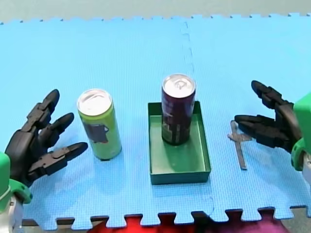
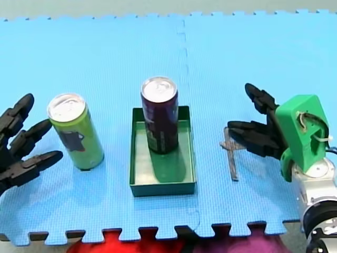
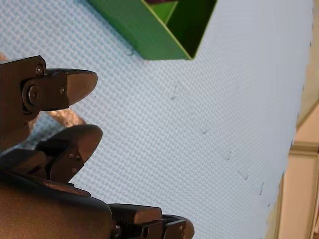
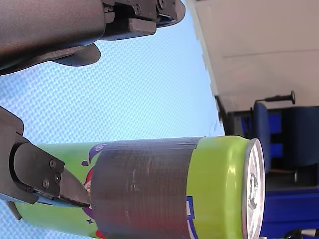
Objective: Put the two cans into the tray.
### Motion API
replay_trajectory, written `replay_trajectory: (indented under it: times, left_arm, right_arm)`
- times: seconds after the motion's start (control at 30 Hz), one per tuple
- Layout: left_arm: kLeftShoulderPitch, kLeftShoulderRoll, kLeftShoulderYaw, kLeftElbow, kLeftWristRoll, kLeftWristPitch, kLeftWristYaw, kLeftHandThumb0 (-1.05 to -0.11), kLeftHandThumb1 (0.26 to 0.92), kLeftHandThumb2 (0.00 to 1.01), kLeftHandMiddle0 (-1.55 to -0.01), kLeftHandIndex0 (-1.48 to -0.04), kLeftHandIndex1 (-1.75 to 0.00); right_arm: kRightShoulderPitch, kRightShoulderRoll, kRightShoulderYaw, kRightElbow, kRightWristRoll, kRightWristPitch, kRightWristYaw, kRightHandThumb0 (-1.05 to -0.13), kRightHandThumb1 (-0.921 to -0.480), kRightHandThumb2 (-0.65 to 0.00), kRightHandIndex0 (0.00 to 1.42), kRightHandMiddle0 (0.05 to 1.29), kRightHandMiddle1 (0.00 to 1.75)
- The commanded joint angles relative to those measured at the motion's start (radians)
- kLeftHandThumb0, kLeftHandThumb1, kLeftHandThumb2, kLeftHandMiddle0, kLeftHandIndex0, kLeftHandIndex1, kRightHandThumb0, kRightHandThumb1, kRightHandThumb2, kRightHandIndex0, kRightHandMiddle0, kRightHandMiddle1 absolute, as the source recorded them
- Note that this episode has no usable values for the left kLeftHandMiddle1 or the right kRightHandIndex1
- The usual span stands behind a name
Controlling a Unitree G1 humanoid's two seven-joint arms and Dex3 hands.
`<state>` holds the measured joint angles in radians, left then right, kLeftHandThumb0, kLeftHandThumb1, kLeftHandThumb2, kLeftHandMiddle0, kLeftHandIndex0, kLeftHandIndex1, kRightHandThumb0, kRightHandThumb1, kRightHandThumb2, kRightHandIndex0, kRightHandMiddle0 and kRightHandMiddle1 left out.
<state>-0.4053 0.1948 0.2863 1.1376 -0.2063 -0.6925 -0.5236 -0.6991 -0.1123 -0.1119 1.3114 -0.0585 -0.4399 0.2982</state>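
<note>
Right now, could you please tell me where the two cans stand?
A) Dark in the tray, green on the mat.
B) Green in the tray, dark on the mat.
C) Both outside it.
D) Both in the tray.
A: the dark can stands in the tray, the green can on the mat beside the left hand; the right hand is beyond the tray's other side.

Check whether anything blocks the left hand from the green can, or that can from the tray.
Nothing visible. Bare mat alone separates the left hand from the green can and that can from the tray, whose far half holds the purple can.
</note>
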Motion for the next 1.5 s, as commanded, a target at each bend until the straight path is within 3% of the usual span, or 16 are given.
replay_trajectory:
  times: [0.0,0.43,0.8,1.47]
  left_arm:
    - [0.004,0.006,-0.003,-0.009,0.001,0.004,0.006,-1.048,0.677,0.00,-0.09,-0.08,0.00]
    - [0.013,0.029,-0.041,-0.011,0.051,-0.015,0.024,-1.048,0.680,0.00,-0.07,-0.07,0.00]
    - [0.008,0.037,-0.039,-0.017,0.021,0.023,-0.053,-1.048,0.693,0.01,-0.04,-0.06,0.00]
    - [-0.034,0.042,-0.019,0.023,-0.008,0.052,-0.143,-1.048,0.704,0.01,-0.03,-0.07,0.00]
  right_arm:
    - [-0.003,-0.003,-0.004,-0.003,0.004,0.002,0.000,-1.048,-0.921,-0.140,0.61,0.08,0.00]
    - [-0.006,-0.003,-0.012,-0.002,0.011,0.009,-0.001,-1.048,-0.921,-0.127,0.64,0.09,0.00]
    - [-0.009,-0.003,-0.019,-0.002,0.016,0.015,0.002,-1.048,-0.921,-0.113,0.66,0.09,0.00]
    - [-0.014,-0.003,-0.029,-0.003,0.020,0.027,0.011,-1.048,-0.921,-0.088,0.69,0.10,0.00]
